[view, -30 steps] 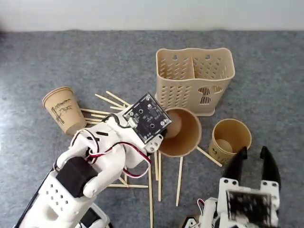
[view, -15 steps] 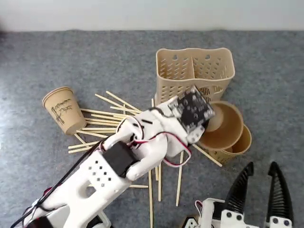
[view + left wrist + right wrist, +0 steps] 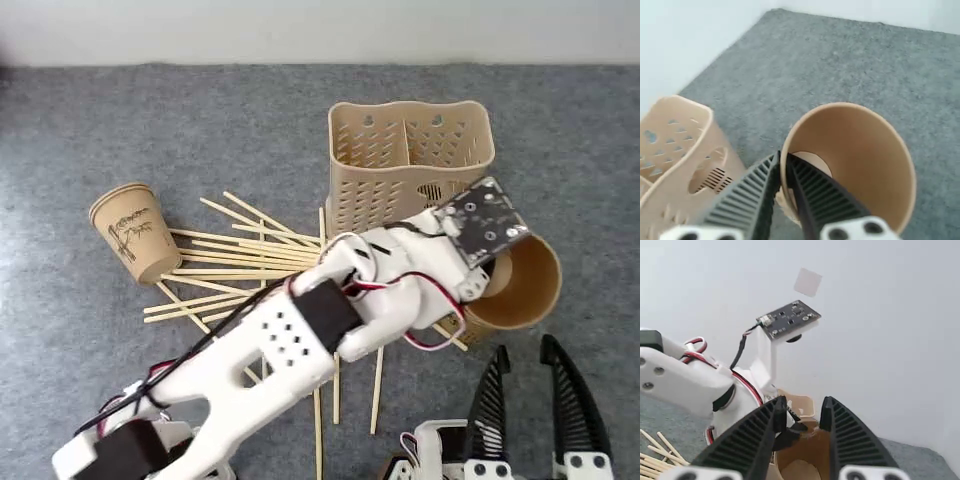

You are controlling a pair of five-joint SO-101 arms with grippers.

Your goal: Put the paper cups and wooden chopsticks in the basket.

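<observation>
High view: a paper cup (image 3: 525, 285) hangs tilted just beside the basket (image 3: 410, 150), with the right pincer (image 3: 522, 352) spread nearby. Left wrist view: the left pincer (image 3: 782, 165) pinches the cup's thin wall at the rim, probably its stiffest part. Being light and easily crushed, the cup wants a gentle squeeze.

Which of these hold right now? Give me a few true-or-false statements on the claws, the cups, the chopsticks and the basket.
1. The left claw is shut on the rim of a paper cup. True.
2. The basket holds a cup. False: no cup shows in either compartment.
3. The right claw is open. True.
4. The chopsticks stand in the basket. False: they lie scattered on the mat beside it.
</observation>
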